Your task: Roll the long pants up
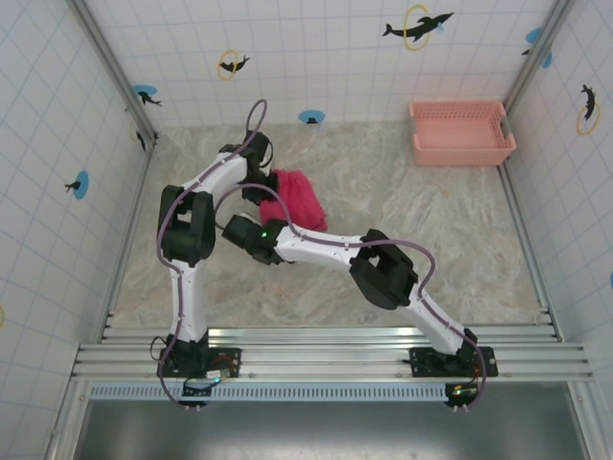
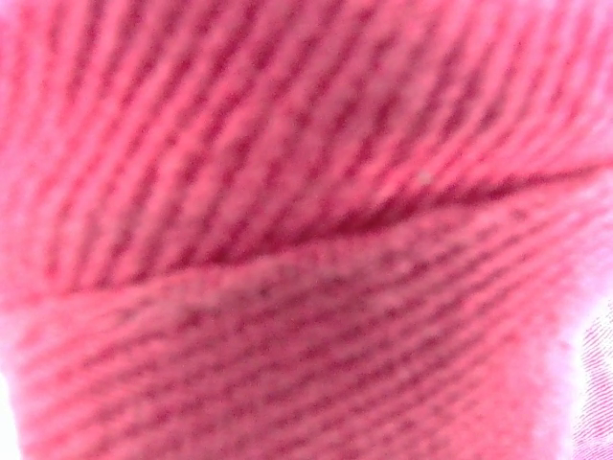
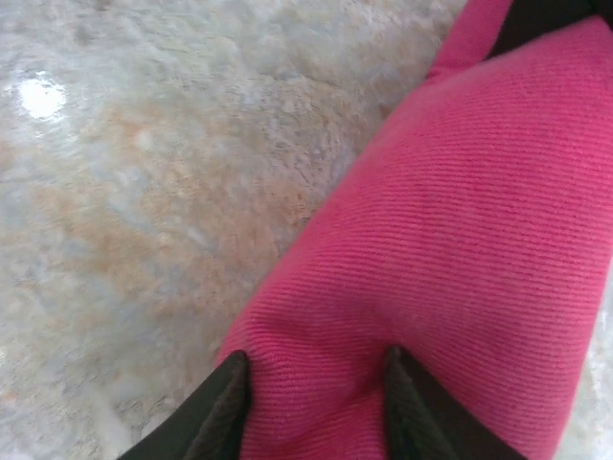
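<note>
Spreading across the whole cell, a table with a mottled beige-and-grey stone pattern forms the working surface. White tiled panels dotted with dolphin stickers wall it in on three sides, and silver rails run along the near edge.

Far back on the right, close to the corner, sits a salmon-pink slotted basket; its inner floor shows the same pale pink. Well apart from it, left of the table's middle, the long pants lie gathered into one compact magenta-red bundle.

The left gripper meets the bundle's left side. Its wrist camera sits so close that the ribbed cloth is a blur, and I cannot tell how far its jaws stand apart.

The right gripper comes at the bundle's near side. In its wrist view the two black fingers sit partly closed on either side of a rounded fold of the cloth. They touch it, and the fabric bulges between them and puckers at the tips as the fingers close on a pinch of the pants. Bare table lies just left of that fold.
</note>
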`<action>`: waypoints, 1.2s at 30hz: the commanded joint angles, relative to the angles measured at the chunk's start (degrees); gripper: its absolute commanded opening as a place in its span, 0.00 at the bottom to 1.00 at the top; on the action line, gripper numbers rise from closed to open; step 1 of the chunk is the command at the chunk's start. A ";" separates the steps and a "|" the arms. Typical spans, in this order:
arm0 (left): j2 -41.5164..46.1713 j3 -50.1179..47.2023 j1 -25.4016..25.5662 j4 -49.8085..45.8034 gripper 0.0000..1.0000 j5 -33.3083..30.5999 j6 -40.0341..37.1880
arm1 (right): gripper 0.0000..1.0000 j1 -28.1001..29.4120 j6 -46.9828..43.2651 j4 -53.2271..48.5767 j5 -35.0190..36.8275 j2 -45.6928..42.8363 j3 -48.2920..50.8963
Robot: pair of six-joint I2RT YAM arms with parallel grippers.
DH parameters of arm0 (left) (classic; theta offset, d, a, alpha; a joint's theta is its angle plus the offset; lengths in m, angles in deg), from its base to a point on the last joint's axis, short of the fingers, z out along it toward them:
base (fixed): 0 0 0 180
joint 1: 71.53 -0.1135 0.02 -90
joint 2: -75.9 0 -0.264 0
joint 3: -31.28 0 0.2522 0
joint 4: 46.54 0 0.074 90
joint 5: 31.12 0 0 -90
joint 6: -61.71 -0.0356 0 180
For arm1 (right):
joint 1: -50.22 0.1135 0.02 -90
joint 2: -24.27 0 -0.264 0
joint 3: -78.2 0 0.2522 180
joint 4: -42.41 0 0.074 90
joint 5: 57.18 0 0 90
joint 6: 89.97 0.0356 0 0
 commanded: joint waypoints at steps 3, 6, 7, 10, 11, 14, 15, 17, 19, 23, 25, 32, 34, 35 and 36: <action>-1.09 -3.63 -0.15 -6.16 0.00 -1.04 -1.68 | 0.19 -7.27 1.17 6.42 -15.45 -4.14 9.77; 0.46 -4.70 -0.44 -5.51 0.02 -0.64 -1.52 | 0.14 -10.43 2.81 12.17 -25.21 -6.21 15.18; 1.06 -4.94 -0.53 -5.32 0.04 -0.59 -1.43 | 0.13 -11.57 3.45 15.52 -29.63 -7.05 17.68; 3.05 -5.16 -0.84 -5.26 0.21 -0.39 -1.39 | 0.10 -14.56 6.12 24.73 -42.01 -8.68 23.11; 3.69 -5.17 -0.98 -5.34 0.22 -0.45 -1.43 | 0.10 -15.36 6.88 27.12 -46.43 -8.86 24.15; 6.36 -5.17 -1.89 -5.49 0.44 -0.65 -1.52 | 0.09 -17.19 9.67 33.95 -58.26 -9.25 26.99; 7.49 -5.23 -2.27 -5.56 0.49 -1.06 -1.60 | 0.09 -17.79 11.33 36.05 -61.28 -9.23 27.66; 9.93 -5.60 -2.96 -5.55 0.64 -2.24 -1.76 | 0.08 -18.88 14.97 42.72 -67.09 -9.77 29.91; 12.41 -5.93 -3.63 -5.82 0.68 -3.51 -2.08 | 0.08 -19.95 20.01 50.14 -70.82 -10.33 31.97; 16.22 -6.31 -4.50 -6.75 0.79 -5.11 -3.26 | 0.08 -21.54 35.05 67.68 -77.92 -9.34 34.21; 17.82 -6.64 -4.50 -7.22 0.82 -5.62 -4.11 | 0.09 -21.83 44.76 77.73 -80.80 -8.13 33.98; 21.09 -9.14 -4.46 -7.92 0.85 -6.95 -6.70 | 0.10 -21.98 70.13 99.73 -78.60 -4.20 34.20; 20.73 -9.63 -4.50 -7.90 0.86 -6.65 -7.26 | 0.10 -22.24 77.62 105.02 -75.93 -2.45 35.30; 20.30 -9.71 -4.50 -7.87 0.89 -6.51 -7.45 | 0.10 -22.38 80.11 106.46 -74.67 -0.16 35.87; 19.55 -9.66 -4.50 -7.83 0.89 -6.23 -7.79 | 0.10 -22.57 82.40 109.56 -73.31 1.31 36.66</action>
